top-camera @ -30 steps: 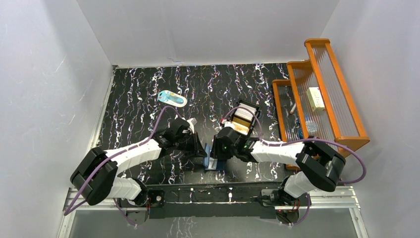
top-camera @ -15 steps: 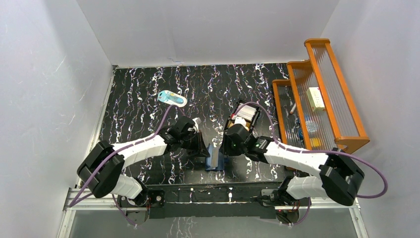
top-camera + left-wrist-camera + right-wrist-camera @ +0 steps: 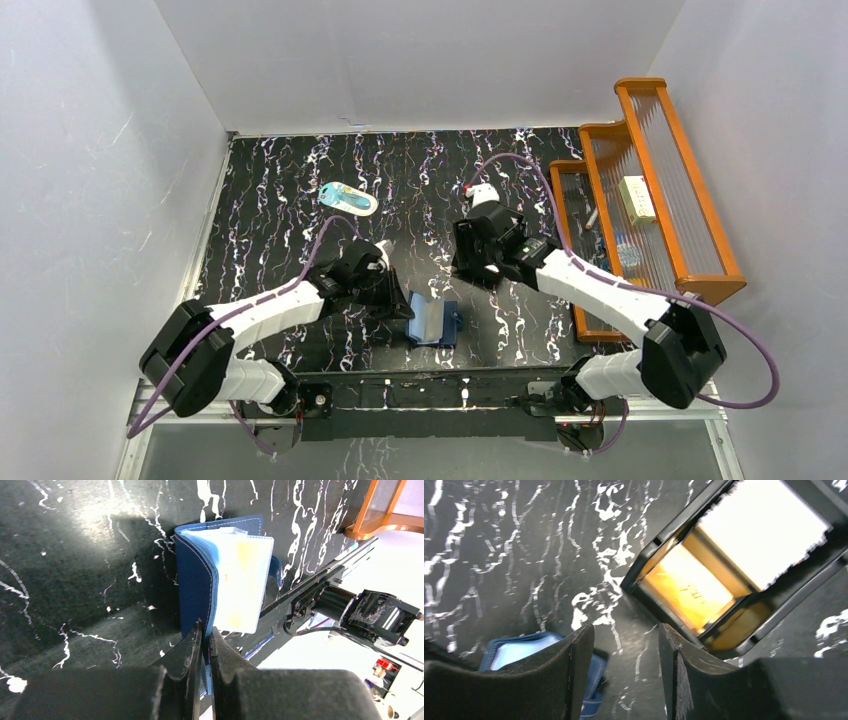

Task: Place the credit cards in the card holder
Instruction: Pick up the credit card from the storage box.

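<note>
The navy card holder (image 3: 433,322) lies part open on the table near the front edge, its pale-blue inside and clear pockets (image 3: 240,575) facing up. My left gripper (image 3: 204,630) is shut on the edge of its navy cover (image 3: 195,580). My right gripper (image 3: 624,630) is open with only bare table between its fingers. It hovers beside a black tray (image 3: 649,570) that holds a golden-tan credit card (image 3: 689,587) and a white credit card (image 3: 764,530). In the top view the right gripper (image 3: 480,250) covers the tray.
A pale-blue-and-white oval item (image 3: 348,199) lies at the back left of the mat. An orange tiered rack (image 3: 650,190) with small items stands along the right side. The arm bases and metal rail (image 3: 430,395) run just in front of the card holder.
My right arm has drawn back from the card holder to the black tray and its jaws have opened wider. The left gripper keeps its hold on the holder's cover.
</note>
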Motion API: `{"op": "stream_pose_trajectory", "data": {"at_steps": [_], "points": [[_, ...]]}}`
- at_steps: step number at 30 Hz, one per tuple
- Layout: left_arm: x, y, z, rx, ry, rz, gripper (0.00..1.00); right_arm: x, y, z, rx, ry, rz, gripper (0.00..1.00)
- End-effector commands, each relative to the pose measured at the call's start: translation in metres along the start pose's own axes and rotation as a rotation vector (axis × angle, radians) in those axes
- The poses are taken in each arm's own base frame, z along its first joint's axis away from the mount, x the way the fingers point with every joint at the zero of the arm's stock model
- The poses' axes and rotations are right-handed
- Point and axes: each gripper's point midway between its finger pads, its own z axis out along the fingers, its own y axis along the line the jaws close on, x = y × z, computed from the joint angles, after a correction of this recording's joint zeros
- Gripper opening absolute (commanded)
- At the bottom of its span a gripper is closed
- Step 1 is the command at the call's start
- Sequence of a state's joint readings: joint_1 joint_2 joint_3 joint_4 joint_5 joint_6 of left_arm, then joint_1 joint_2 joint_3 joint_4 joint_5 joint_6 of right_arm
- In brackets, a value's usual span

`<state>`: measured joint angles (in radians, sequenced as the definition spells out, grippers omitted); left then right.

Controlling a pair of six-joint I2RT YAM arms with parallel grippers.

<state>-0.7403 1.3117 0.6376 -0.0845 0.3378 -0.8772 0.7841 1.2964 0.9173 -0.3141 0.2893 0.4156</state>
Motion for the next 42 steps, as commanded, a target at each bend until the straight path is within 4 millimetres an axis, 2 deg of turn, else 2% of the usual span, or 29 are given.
{"op": "stream_pose_trajectory", "data": {"at_steps": [1, 9, 17, 22, 30, 34, 42], "points": [[0.005, 0.01, -0.009, -0.001, 0.005, -0.024, 0.0, -0.024, -0.022, 0.009, 0.034, -0.001, -0.237, 0.6], [0.002, -0.01, -0.02, 0.122, -0.025, 0.013, 0.0, -0.022, -0.047, 0.038, 0.052, 0.087, -0.575, 0.63], [0.012, -0.007, -0.017, 0.213, -0.025, -0.02, 0.0, -0.041, -0.068, 0.059, 0.153, 0.079, -0.74, 0.64], [0.009, -0.002, -0.021, 0.214, -0.033, -0.021, 0.0, -0.044, -0.079, 0.07, 0.199, 0.091, -0.793, 0.65], [0.011, 0.0, -0.024, 0.212, -0.03, -0.016, 0.0, -0.036, -0.094, 0.088, 0.219, 0.119, -0.868, 0.65], [0.012, 0.0, -0.024, 0.217, -0.029, -0.016, 0.0, -0.04, -0.102, 0.089, 0.28, 0.097, -0.895, 0.62], [0.012, 0.0, -0.025, 0.216, -0.029, -0.015, 0.0, -0.04, -0.107, 0.088, 0.3, 0.09, -0.895, 0.54]]}}
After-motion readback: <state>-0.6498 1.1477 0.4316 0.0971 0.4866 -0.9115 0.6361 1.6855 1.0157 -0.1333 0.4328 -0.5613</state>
